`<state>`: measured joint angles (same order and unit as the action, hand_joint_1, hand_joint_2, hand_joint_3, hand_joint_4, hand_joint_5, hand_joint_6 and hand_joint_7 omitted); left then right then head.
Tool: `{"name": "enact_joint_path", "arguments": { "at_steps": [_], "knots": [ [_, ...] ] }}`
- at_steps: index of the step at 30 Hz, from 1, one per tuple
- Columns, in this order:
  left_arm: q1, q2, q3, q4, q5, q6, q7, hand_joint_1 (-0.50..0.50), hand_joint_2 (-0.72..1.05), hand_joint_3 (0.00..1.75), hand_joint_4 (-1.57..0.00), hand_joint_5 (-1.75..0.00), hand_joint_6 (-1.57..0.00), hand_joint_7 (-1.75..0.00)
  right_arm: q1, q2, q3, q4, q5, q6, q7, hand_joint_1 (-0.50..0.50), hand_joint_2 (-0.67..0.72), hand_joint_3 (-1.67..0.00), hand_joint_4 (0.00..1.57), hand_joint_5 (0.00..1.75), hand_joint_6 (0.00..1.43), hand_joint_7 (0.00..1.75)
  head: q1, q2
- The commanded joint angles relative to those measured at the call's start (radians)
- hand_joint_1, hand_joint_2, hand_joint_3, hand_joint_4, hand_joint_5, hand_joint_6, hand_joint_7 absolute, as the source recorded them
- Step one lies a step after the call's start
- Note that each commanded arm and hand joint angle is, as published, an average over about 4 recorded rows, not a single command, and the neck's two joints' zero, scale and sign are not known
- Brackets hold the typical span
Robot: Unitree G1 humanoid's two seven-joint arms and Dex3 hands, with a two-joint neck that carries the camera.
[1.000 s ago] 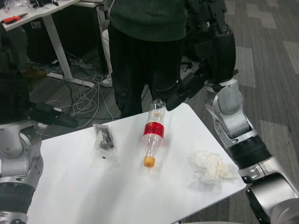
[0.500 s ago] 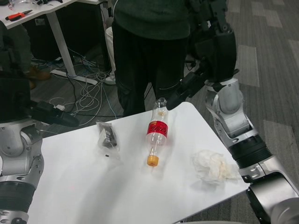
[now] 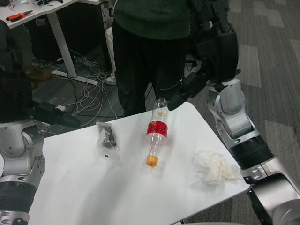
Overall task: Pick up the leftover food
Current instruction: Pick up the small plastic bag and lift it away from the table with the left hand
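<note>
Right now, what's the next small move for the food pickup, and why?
Probably swing the left hand right and down toward the clear packet, likely the leftover food. It lies on the left part of the table, nearer that hand; the right hand hovers by the bottle, with the crumpled tissue on that side.

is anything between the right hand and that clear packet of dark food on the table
Yes. The right hand hovers past the table's far edge, by the base of the lying bottle. The bottle lies between it and the food packet further left.
</note>
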<state>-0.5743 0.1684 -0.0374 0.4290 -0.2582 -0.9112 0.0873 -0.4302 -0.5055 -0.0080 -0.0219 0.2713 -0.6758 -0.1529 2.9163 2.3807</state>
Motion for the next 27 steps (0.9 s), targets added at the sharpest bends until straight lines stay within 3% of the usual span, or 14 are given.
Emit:
{"name": "enact_joint_path", "arguments": {
  "at_steps": [1,8,12,15,17,21,27],
  "knots": [
    [0.016,0.005,0.033,-0.004,0.074,0.048,-0.044,-0.5,-0.72,0.0,0.0,0.0,0.0,0.0,0.001,-0.002,-0.002,0.0,0.006,0.006,0.0,-0.25,0.47,0.0,0.0,0.0,0.0,0.0,0.001,0.0],
    [0.022,0.021,0.107,-0.086,0.34,0.276,-0.206,-0.5,-0.57,0.0,0.0,0.0,0.0,0.0,0.002,-0.002,0.0,0.007,0.012,0.008,0.0,-0.25,0.47,0.0,0.0,0.0,0.0,0.0,0.007,0.006],
    [0.014,0.06,0.1,-0.138,0.55,0.44,-0.289,-0.5,-0.46,0.0,0.0,0.0,0.0,0.0,0.003,-0.002,0.005,0.015,0.018,0.008,0.0,-0.25,0.47,0.0,0.0,0.0,0.0,0.0,0.014,0.011],
    [0.002,0.103,0.047,-0.143,0.66,0.52,-0.308,-0.5,-0.3,0.0,0.0,0.0,0.0,0.0,0.005,-0.002,0.008,0.02,0.022,0.008,0.0,-0.25,0.44,0.0,0.0,0.0,0.0,0.0,0.021,0.012],
    [-0.012,0.14,-0.013,-0.133,0.713,0.572,-0.311,-0.5,-0.13,0.0,0.0,0.0,0.0,0.0,0.006,-0.002,0.011,0.024,0.024,0.008,0.0,-0.25,0.44,0.0,0.0,0.0,0.0,0.0,0.027,0.009],
    [-0.059,0.183,-0.121,-0.065,0.819,0.62,-0.317,-0.5,0.74,0.0,0.0,0.0,0.0,0.0,0.009,0.005,0.018,0.033,0.029,0.008,0.0,-0.25,0.47,0.0,0.0,0.0,0.0,0.0,0.036,0.009],
    [-0.133,0.172,-0.247,0.099,0.874,0.662,-0.319,-0.5,1.03,0.0,0.0,0.0,0.0,0.0,0.011,0.017,0.036,0.048,0.035,0.008,0.0,-0.25,0.47,0.0,0.0,0.0,0.0,0.0,0.061,0.009]
  ]
}}
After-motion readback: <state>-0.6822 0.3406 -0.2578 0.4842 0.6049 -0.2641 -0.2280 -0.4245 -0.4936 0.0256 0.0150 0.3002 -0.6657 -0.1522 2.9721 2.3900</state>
